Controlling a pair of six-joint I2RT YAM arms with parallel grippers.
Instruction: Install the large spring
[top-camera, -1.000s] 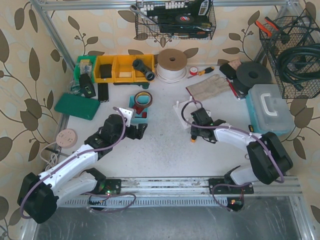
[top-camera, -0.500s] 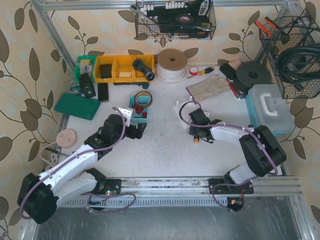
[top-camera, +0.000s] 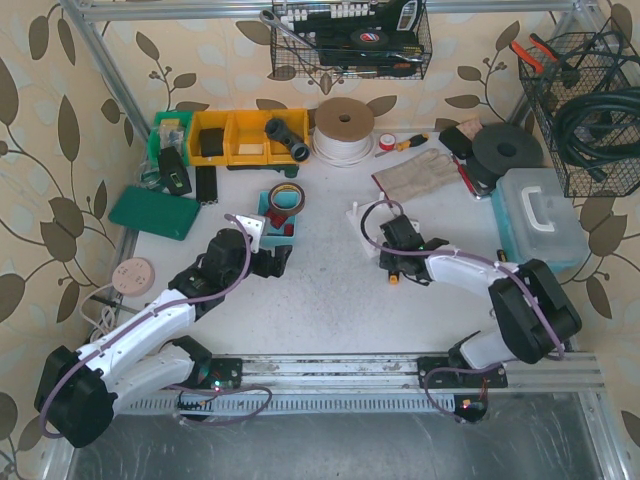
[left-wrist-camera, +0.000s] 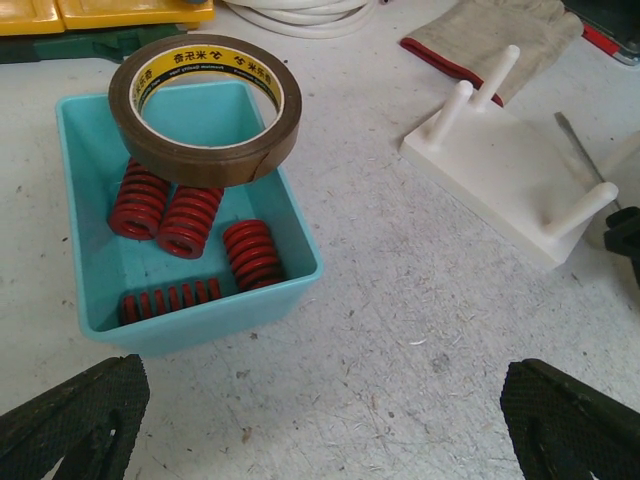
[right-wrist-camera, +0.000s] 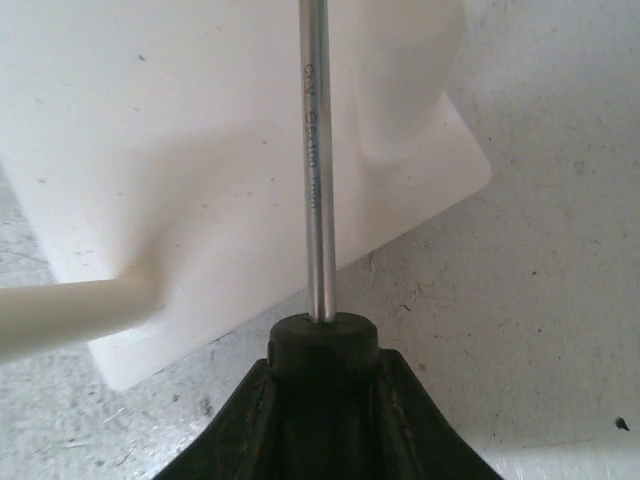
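Observation:
Several red springs (left-wrist-camera: 190, 220) lie in a teal bin (left-wrist-camera: 290, 285), also seen from above as the teal bin (top-camera: 268, 232). A brown tape roll (left-wrist-camera: 205, 105) rests on the bin's rim. The white peg base (left-wrist-camera: 500, 170) with its upright pegs lies to the right of the bin. My left gripper (left-wrist-camera: 320, 430) hangs open over bare table just in front of the bin, holding nothing. My right gripper (right-wrist-camera: 322, 370) is shut on the black handle of a screwdriver (right-wrist-camera: 318, 150). The screwdriver's metal shaft reaches over the white peg base (right-wrist-camera: 200, 150). From above, the right gripper (top-camera: 392, 262) sits just in front of the peg base (top-camera: 362, 222).
Yellow bins (top-camera: 240, 138), a white cable coil (top-camera: 343, 128), a work glove (top-camera: 418, 172) and a black disc (top-camera: 506, 152) line the back. A pale blue case (top-camera: 540, 215) stands at the right and a green pad (top-camera: 155, 212) at the left.
My right gripper has closed onto the screwdriver handle, and its arm has shifted a little beside the peg base. The left arm has not moved.

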